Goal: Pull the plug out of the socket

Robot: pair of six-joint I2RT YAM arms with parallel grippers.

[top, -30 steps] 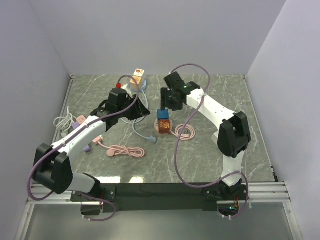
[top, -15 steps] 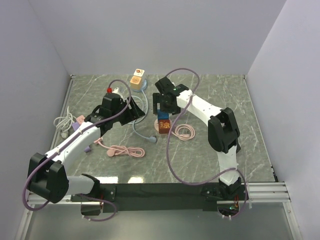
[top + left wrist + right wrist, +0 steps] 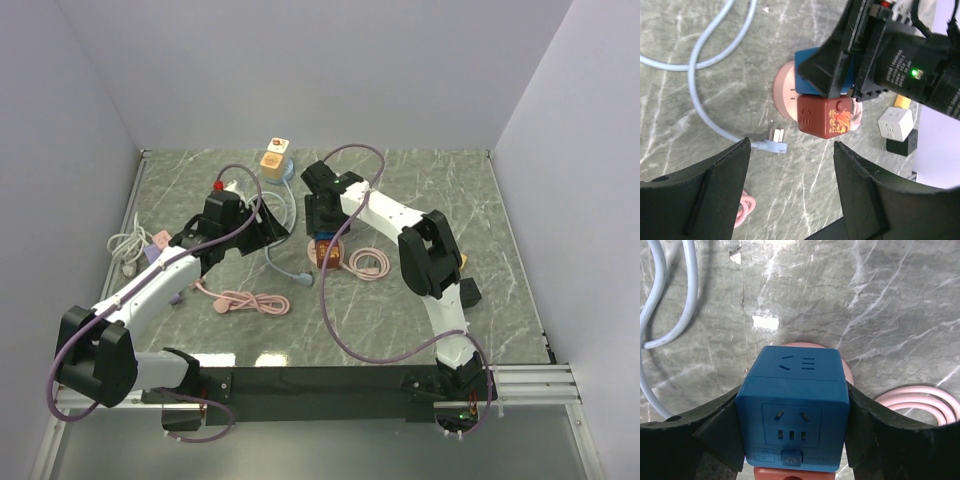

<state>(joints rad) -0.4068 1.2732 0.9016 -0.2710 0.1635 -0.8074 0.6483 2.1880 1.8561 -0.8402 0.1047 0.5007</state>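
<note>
A blue cube socket [image 3: 792,410] is stacked with a red cube socket [image 3: 825,117] on a round pink base [image 3: 784,95]. My right gripper [image 3: 795,405] is shut on the blue cube, one pad pressed on each side; from above it [image 3: 322,215] covers most of the blue cube [image 3: 322,238]. The light-blue plug [image 3: 775,146] lies loose on the table with its prongs bare, at the end of a light-blue cable [image 3: 285,262]. My left gripper [image 3: 791,150] hangs open well above the table, behind and left of the plug, with nothing between its fingers.
A coiled pink cable [image 3: 368,263] lies right of the stack and another pink cable [image 3: 245,300] lies front left. A white cord bundle [image 3: 125,245] is at the left wall. An orange cube [image 3: 273,160] and a white cube sit at the back. White [image 3: 895,121] and black [image 3: 902,145] cubes lie beyond the stack.
My right arm swung left and came down over the stack, and its jaws closed on the blue cube. My left gripper's jaws opened and it drew back slightly.
</note>
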